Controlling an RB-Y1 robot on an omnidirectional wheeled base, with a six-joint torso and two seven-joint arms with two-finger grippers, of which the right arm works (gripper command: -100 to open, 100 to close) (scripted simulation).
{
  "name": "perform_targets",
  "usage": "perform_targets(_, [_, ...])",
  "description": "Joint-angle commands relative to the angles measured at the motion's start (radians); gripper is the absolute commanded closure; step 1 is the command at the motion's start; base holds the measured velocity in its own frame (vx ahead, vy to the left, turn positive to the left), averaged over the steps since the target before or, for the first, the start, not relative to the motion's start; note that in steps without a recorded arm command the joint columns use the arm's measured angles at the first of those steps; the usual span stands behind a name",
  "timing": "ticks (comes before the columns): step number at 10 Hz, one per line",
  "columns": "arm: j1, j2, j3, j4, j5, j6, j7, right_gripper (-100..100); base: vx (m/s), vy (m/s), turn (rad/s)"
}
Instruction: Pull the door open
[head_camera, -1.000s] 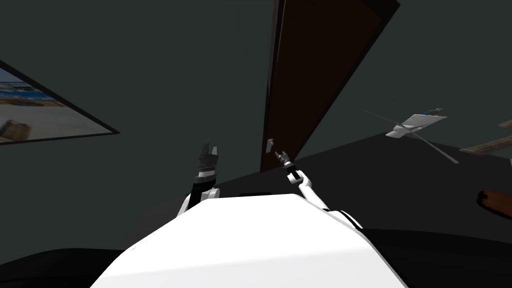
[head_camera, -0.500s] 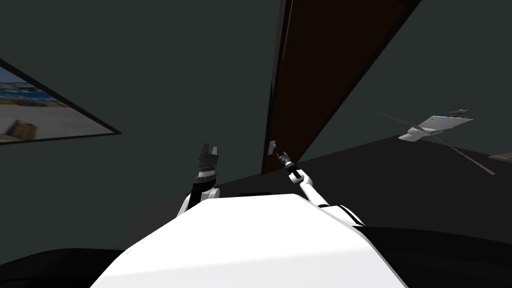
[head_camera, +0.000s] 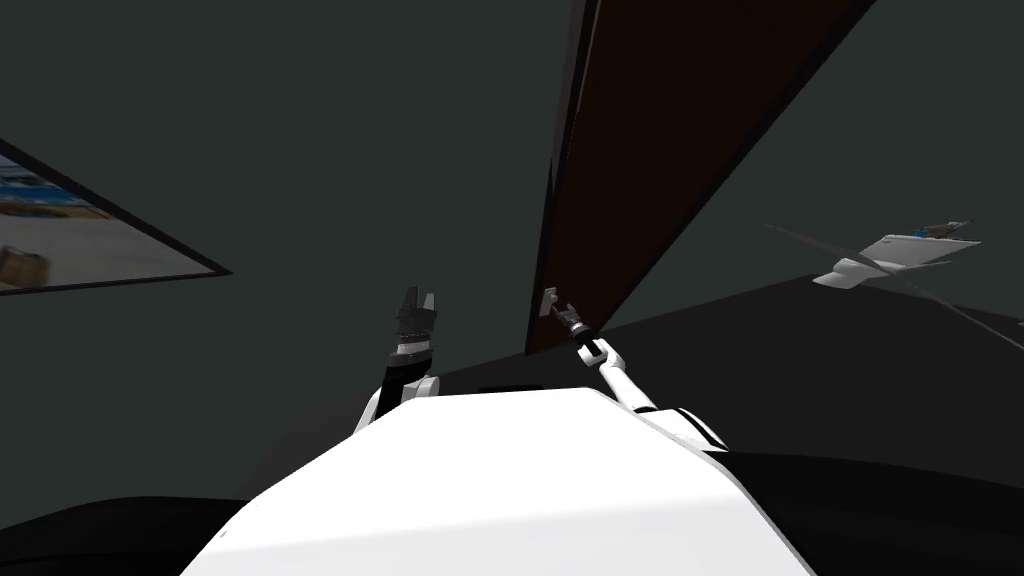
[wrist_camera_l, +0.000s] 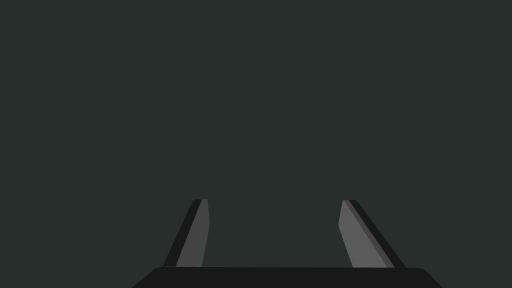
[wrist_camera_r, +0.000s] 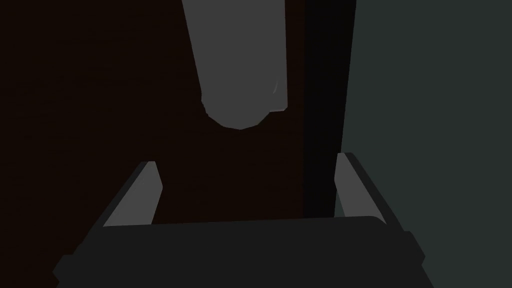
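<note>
Change over the last sec: whole head view has slid. Picture frame (head_camera: 60, 235) drifts left and the white bladed thing (head_camera: 890, 258) at far right drifts further right, so it's my own move (base/torso), not the room's. Net effect: the dark brown door (head_camera: 650, 150) looms bigger, and the gap btw right tool (head_camera: 562, 312) and door handle (head_camera: 548, 299) has shrunk to almost nothing. A sec ago they were clearly apart.

Right wrist view: the light grey handle's rounded end sits just past the fingertips (wrist_camera_r: 142, 192), roughly centred btw them but not yet inside. Fingers spread wide, holding nothing. The door's dark edge (wrist_camera_r: 320, 100) runs just beside the handle.

Left tool (head_camera: 418, 305) is up in front of me, left of the door, facing the dark wall (head_camera: 300, 150). Fingers wide apart, empty. Same spot rel. to my body as before.

For the task: approach looks nearly done, no grasp yet, door prob. not pulled yet. Next prob. a short push fwd so the handle lies btw the fingers, then close, then pull back. Risk: closing too early catches only the handle's tip, which could slip off on the pull.
</note>
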Motion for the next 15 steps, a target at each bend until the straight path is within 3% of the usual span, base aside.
perform_targets(1, [-0.003,0.006,-0.004,0.006,0.000,0.002,0.006,-100,0.203,0.013,0.042])
perform_targets(5, [-0.007,0.013,-0.010,0.012,0.000,0.005,0.013,-100,0.185,0.016,0.027])
perform_targets(6, [-0.007,0.013,-0.010,0.012,0.000,0.005,0.013,100,-0.010,0.001,0.003])
perform_targets(11, [-0.007,0.013,-0.010,0.012,0.000,0.005,0.013,100,-0.016,-0.002,0.001])
perform_targets(15, [-0.001,0.019,-0.013,0.007,-0.018,0.013,-0.073,100,-0.021,-0.024,0.050])
